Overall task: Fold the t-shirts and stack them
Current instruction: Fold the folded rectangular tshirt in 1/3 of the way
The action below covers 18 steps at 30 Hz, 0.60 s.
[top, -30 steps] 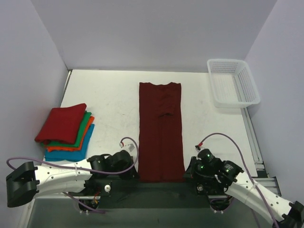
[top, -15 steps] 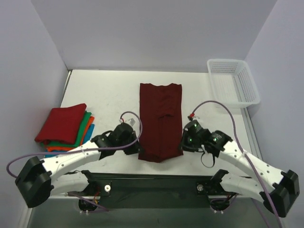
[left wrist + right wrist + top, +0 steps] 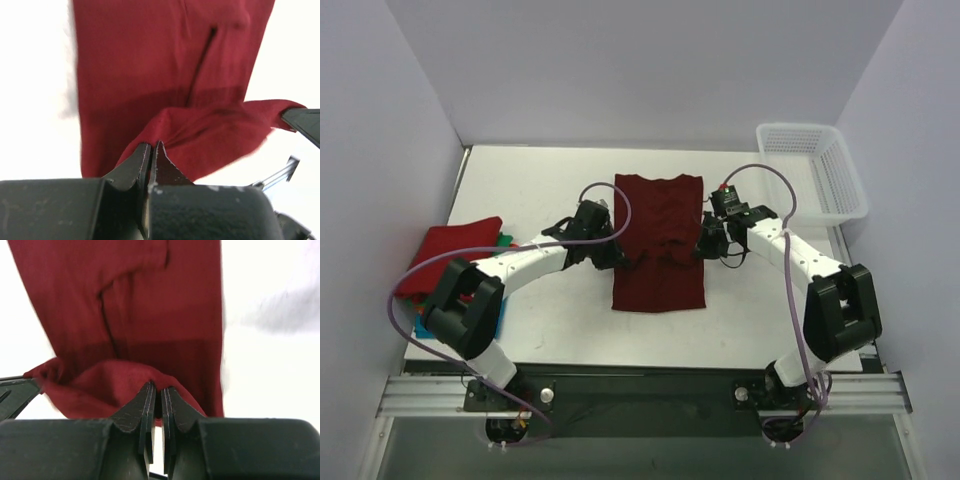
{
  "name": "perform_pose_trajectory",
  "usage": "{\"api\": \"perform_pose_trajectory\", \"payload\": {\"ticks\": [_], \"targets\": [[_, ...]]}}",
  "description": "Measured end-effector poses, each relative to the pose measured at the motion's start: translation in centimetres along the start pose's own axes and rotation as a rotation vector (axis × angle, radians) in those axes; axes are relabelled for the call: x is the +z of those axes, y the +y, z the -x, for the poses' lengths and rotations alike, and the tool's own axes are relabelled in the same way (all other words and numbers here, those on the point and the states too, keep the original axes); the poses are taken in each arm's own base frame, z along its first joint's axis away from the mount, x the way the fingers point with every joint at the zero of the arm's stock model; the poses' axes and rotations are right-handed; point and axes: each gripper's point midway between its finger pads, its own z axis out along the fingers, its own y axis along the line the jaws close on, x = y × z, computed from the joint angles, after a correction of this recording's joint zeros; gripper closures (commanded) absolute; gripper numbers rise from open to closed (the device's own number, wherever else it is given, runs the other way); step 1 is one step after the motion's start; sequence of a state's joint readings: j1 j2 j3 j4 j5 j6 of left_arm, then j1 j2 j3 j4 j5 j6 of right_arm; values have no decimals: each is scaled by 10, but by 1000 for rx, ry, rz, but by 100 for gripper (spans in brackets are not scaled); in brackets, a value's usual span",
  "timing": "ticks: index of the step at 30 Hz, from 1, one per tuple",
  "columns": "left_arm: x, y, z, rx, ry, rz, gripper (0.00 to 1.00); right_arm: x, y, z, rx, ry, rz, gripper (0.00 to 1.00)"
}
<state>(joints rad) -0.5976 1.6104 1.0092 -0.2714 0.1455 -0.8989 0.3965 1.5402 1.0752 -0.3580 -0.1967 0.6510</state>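
Observation:
The dark maroon t-shirt (image 3: 658,245) lies as a long strip in the middle of the table, its near end lifted and doubled over toward the collar. My left gripper (image 3: 617,252) is shut on the hem's left corner, seen in the left wrist view (image 3: 152,146). My right gripper (image 3: 702,247) is shut on the hem's right corner, seen in the right wrist view (image 3: 160,390). The lifted maroon cloth (image 3: 210,130) hangs between both grippers above the flat part (image 3: 150,300). A stack of folded shirts (image 3: 450,262), red on top with green, orange and blue under it, sits at the left.
A white mesh basket (image 3: 812,172) stands at the back right corner. White walls close the table at the left, back and right. Purple cables loop from both arms over the table.
Both grippers have carried the shirt's near hem from the table's front edge away from the bases toward the middle of the shirt. The strip now shows much shorter.

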Motion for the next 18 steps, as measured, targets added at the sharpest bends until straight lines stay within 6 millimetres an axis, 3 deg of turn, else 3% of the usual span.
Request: {"api": "perform_pose_trajectory", "payload": {"ticks": [9,18], "targets": [[25,20,40,-70,-11,31,100,37,-4,27,70,62,11,100],[28,11,58,-58,-13,-10,100,40,-11,38,113,64,38,100]]}}
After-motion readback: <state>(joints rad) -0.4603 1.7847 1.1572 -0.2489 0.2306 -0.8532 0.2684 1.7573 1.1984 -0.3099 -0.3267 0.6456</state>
